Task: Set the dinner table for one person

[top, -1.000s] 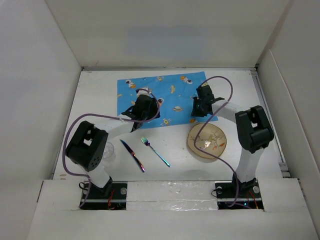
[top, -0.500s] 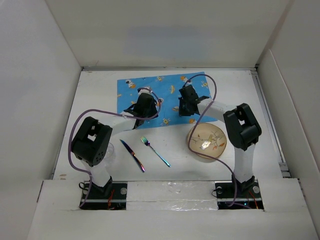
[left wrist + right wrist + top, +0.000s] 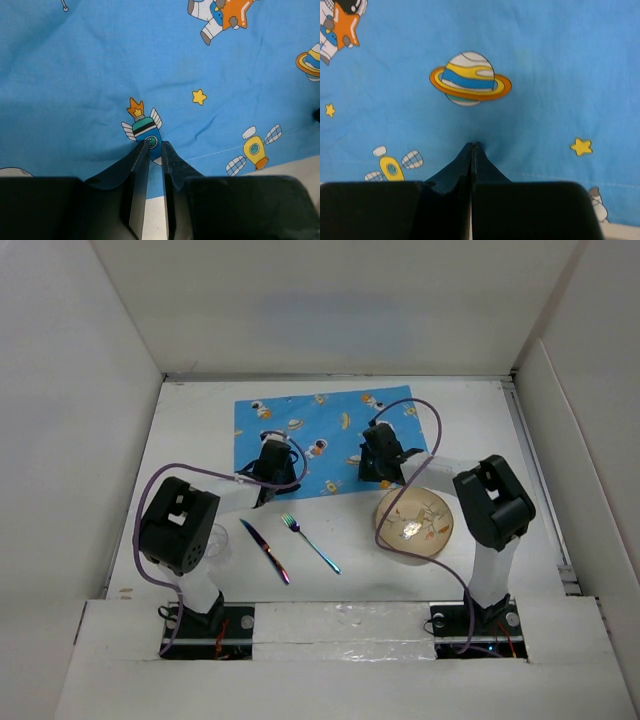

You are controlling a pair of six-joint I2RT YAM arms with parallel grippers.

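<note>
A blue placemat printed with astronauts and planets lies flat at the far middle of the white dinner table. Both grippers are down at the mat's near edge. My left gripper has its jaws a narrow slit apart, tips on the placemat over a rocket print, with flat cloth showing in the gap. My right gripper is shut, its tips pressed into the placemat, which puckers there below a ringed planet.
On the near half of the table lie an iridescent knife and fork, with a tan patterned plate to their right. A clear glass stands beside the left arm. White wall panels enclose the table.
The right gripper slid left along the mat's near edge and its jaws closed. The left gripper shifted left and nearer the edge, and its jaws narrowed.
</note>
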